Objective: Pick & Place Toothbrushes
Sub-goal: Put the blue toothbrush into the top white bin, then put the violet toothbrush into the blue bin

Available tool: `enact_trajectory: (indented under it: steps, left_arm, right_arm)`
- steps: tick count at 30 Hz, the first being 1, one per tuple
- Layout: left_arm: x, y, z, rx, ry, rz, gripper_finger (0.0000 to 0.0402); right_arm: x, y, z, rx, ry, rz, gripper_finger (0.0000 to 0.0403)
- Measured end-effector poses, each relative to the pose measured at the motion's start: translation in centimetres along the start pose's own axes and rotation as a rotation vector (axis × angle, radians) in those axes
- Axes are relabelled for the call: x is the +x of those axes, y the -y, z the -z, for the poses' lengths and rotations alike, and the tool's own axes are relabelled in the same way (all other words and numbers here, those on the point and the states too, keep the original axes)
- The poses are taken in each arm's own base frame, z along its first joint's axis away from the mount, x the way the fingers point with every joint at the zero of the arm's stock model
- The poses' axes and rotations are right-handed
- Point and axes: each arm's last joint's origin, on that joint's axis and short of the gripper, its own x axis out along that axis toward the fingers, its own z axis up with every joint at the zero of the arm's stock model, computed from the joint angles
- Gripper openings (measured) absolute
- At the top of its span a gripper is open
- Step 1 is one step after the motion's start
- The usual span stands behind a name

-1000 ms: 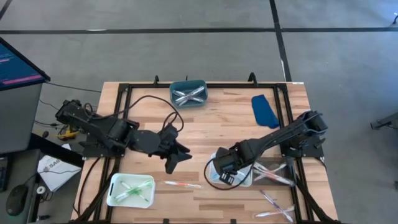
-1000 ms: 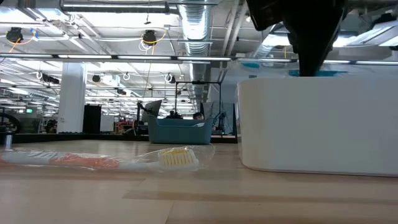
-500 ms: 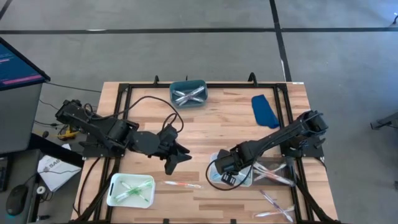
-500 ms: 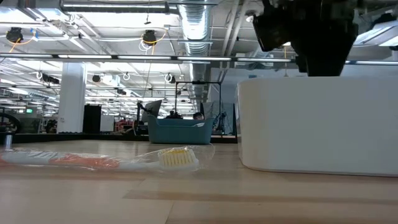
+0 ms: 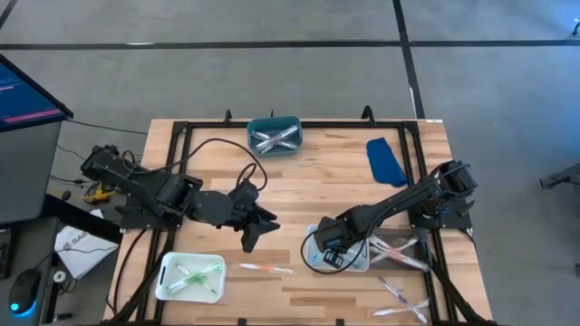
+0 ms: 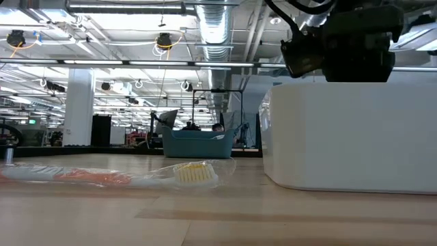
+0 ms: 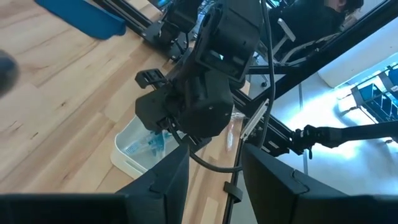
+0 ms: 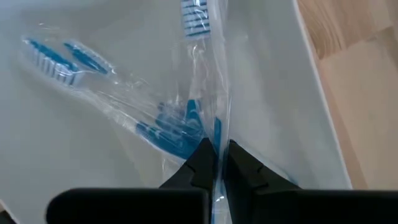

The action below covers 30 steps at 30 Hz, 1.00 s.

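Release requires care: right claw (image 8: 216, 163), pinching a wrapped blue toothbrush (image 8: 198, 74) over the white tray (image 8: 74, 118), should lower first.

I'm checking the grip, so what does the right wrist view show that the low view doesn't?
Only the right wrist view shows the right gripper shut on a wrapped blue toothbrush, with another blue toothbrush lying in the tray. Only the low view shows an orange wrapped toothbrush on the table and the teal bin behind. Both show the white tray.

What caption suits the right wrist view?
Right gripper shut on a wrapped blue toothbrush over the white tray.
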Motion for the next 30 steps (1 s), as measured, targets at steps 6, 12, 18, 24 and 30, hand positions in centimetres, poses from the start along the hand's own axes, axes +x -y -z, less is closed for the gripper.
enact_trajectory:
  steps: [6,12,18,24,30]
  left_arm:
    - [0.0,0.0,0.0,-0.001,0.003,-0.004,0.014]
    - [0.0,-0.1,-0.1,0.0,0.015,-0.015,0.014]
    - [0.0,-0.1,-0.1,0.001,0.016,-0.017,0.014]
    - [0.0,-0.1,-0.1,0.003,0.016,-0.017,0.014]
    - [0.0,-0.1,-0.1,0.004,0.016,-0.018,0.014]
  right_arm:
    - [0.0,-0.1,-0.1,-0.013,0.014,-0.002,0.0035]
    - [0.0,-0.1,-0.1,-0.006,0.019,-0.003,0.0061]
    - [0.0,-0.2,-0.2,0.0,0.028,-0.014,0.0098]
    - [0.0,-0.3,0.0,0.004,0.026,-0.014,0.0168]
    - [-2.0,-0.3,-0.1,-0.017,0.064,-0.061,0.0238]
